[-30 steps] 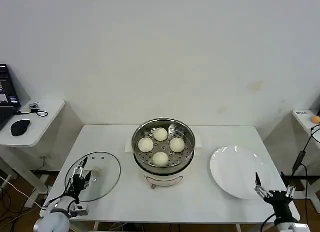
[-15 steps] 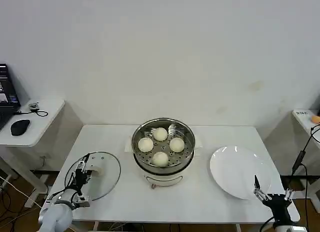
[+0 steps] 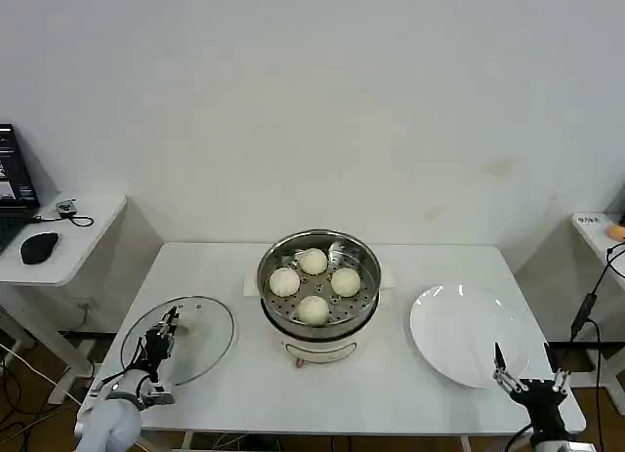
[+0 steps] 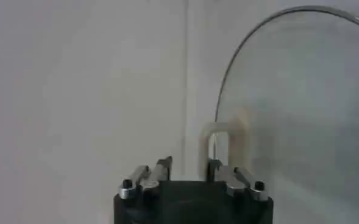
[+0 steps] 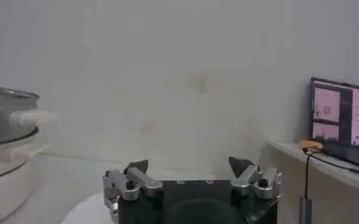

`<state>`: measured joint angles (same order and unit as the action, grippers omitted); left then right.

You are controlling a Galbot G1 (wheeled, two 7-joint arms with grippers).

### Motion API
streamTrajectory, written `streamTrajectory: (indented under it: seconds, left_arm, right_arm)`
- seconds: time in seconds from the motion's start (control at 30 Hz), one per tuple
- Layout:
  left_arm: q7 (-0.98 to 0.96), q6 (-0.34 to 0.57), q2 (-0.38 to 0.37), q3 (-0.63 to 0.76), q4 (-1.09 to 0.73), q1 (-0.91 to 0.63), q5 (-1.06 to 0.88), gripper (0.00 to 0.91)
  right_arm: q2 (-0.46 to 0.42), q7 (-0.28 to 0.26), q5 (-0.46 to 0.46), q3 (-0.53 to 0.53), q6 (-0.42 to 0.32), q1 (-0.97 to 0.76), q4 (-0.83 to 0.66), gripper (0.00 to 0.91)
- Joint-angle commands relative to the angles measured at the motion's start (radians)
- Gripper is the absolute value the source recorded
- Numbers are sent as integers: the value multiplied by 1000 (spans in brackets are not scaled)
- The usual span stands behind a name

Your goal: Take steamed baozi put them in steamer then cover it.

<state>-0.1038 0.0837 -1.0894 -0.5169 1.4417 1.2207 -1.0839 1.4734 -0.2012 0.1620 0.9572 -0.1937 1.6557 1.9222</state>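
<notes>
Four cream-white baozi (image 3: 312, 262) (image 3: 284, 281) (image 3: 345, 281) (image 3: 312, 308) lie in the shiny steamer (image 3: 363, 301) on its white base at the table's middle. The steamer (image 5: 5, 115) also shows in the right wrist view. The glass cover (image 3: 200, 354) lies flat on the table at the left, cream handle (image 3: 187, 327) up. My left gripper (image 3: 164, 337) hovers over the cover's near-left part, at the handle (image 4: 225, 143). Its jaws are closed on the handle. My right gripper (image 3: 528, 370) (image 5: 188, 165) is wide open at the table's front right corner.
A large white plate (image 3: 459, 325) lies right of the steamer, just ahead of the right gripper. A side table with a mouse (image 3: 39, 247) stands far left. Another side table with a screen (image 5: 344, 119) stands far right.
My left gripper has edged forward over the cover toward its handle. My right gripper has sunk slightly toward the table's front edge. The steamer and baozi are unmoved.
</notes>
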Motion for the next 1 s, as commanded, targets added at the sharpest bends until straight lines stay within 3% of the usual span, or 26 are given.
streamTrajectory:
  seconds: [0.03, 0.23, 0.6, 0.8, 1.0]
  left_arm:
    - [-73, 7, -4, -35, 49, 19, -13, 0]
    - [-127, -6, -4, -89, 171, 66, -70, 0]
    - [65, -207, 66, -102, 494, 81, 11, 0]
    - [160, -331, 117, -43, 607, 54, 72, 0]
    - [257, -447, 101, 84, 666, -13, 21, 0]
  right_arm:
    - [3, -1, -6, -7, -4, 2, -4, 907]
    - [1, -5, -11, -14, -3, 5, -5, 907]
    - [-28, -20, -26, -22, -13, 20, -34, 907]
    - [-32, -24, -44, -50, -21, 24, -31, 907]
    - [-24, -24, -64, -76, -25, 29, -23, 907]
